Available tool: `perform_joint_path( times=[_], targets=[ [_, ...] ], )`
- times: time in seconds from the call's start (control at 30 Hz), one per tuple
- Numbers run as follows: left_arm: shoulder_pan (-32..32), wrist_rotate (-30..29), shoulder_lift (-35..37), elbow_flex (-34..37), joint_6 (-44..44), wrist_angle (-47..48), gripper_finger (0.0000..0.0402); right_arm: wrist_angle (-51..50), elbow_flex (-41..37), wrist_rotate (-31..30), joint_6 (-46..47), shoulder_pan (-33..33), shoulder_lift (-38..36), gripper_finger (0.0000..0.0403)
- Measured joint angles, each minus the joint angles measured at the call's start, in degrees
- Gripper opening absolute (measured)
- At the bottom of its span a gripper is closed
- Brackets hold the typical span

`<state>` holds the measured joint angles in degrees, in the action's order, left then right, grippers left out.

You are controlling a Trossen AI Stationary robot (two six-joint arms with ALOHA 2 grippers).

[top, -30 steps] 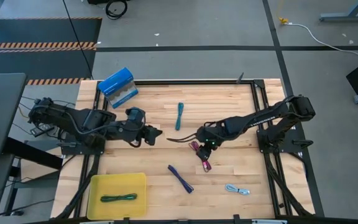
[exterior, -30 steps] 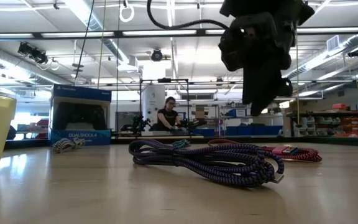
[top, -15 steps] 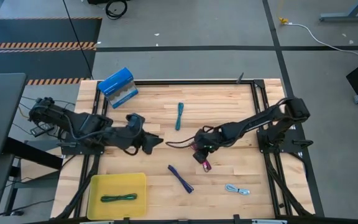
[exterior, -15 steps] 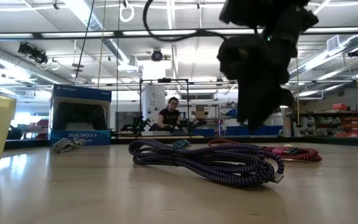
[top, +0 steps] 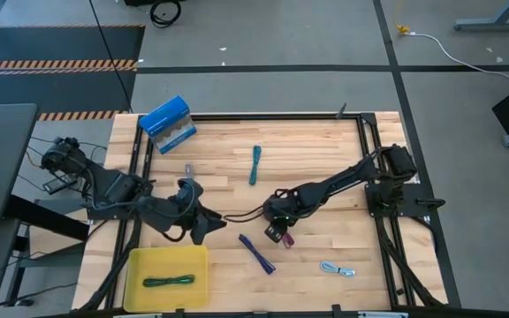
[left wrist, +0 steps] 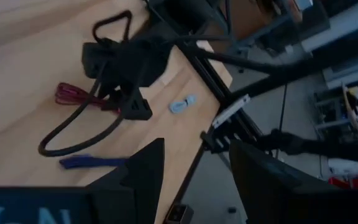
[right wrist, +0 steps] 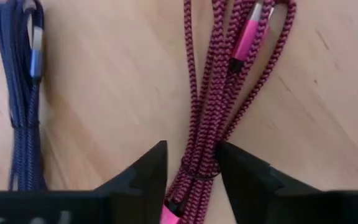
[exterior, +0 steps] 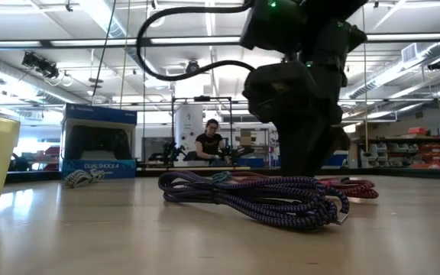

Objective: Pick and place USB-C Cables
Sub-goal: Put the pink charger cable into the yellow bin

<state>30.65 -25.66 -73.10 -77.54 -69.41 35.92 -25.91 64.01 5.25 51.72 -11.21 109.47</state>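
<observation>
The right gripper (right wrist: 191,171) hangs over the magenta cable (right wrist: 219,99), fingers parted astride its bundled end, nothing clamped. The cable's length runs straight ahead of it. The purple cable (top: 256,253) lies just beside. The left gripper (top: 203,224), open and empty, waits farther off. Contact underneath is hidden.

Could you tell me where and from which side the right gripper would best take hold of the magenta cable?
Probably at the bundle's tied waist, from straight above. The magenta cable lies flat on the table, its strands gathered narrowest there, and the right gripper already has its open fingers on either side of it.
</observation>
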Motion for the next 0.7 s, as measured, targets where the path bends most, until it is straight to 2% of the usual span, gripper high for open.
perform_joint_path(
  times=[0.2, 0.33, 0.47, 0.7],
  targets=[
    [1.3, -0.9, 0.0, 0.0, 0.1, 0.7, 0.0188, -2.3, 3.5, 1.0, -4.2, 0.2, 1.1, 0.0021],
    [0.7, -4.8, 0.0, 0.0, 0.1, 0.8, 0.0188, -2.7, 4.4, 5.2, -7.0, 1.5, 0.9, 0.0014],
    [-0.6, -8.9, 0.0, 0.0, 0.2, 0.6, 0.0188, -2.8, 5.5, 9.4, -9.3, 2.3, -2.6, 0.0007],
    [-2.8, -14.5, 0.0, 0.0, -0.1, -0.4, 0.0188, -1.6, 10.3, 7.2, -15.8, 2.2, -14.6, 0.0]
  ],
)
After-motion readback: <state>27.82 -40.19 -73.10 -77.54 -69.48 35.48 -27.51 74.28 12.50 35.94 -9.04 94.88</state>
